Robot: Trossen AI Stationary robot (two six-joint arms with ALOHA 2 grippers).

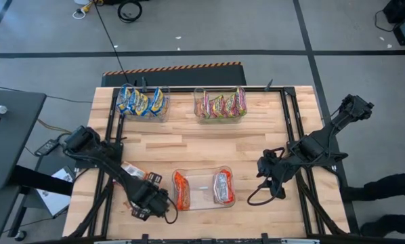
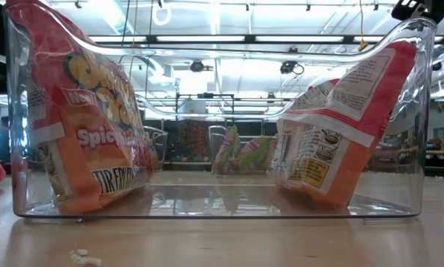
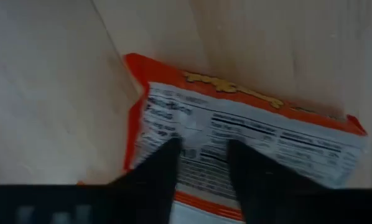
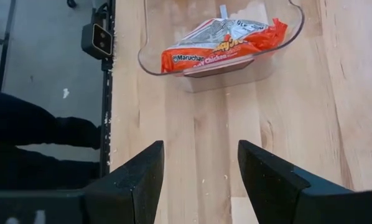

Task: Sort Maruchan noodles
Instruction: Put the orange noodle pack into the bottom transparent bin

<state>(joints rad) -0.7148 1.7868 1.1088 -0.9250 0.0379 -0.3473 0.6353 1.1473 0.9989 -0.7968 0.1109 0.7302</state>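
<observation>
An orange-red Maruchan noodle packet (image 3: 248,130) lies flat on the wooden table, its white printed back up. My left gripper (image 3: 201,165) points down over the packet's middle, left of the clear near bin (image 1: 204,205); its fingers stand a little apart with the packet's back showing between them. In the high view the left gripper (image 1: 152,200) hides this packet. Two orange packets (image 1: 181,190) (image 1: 223,186) stand on edge in that bin. My right gripper (image 4: 201,180) waits open above bare table, right of the bin. My left gripper comes at the packet's white back (image 3: 204,146) from above, pointing down, with the packet lying flat on the table. Whether the fingertips touch it, I cannot tell.
At the far edge, one clear bin (image 1: 141,102) holds blue-yellow packets and another (image 1: 221,105) holds green-pink ones. A red-and-white thing (image 1: 129,169) lies on the table under my left arm. A black frame (image 1: 289,115) runs along the table's sides.
</observation>
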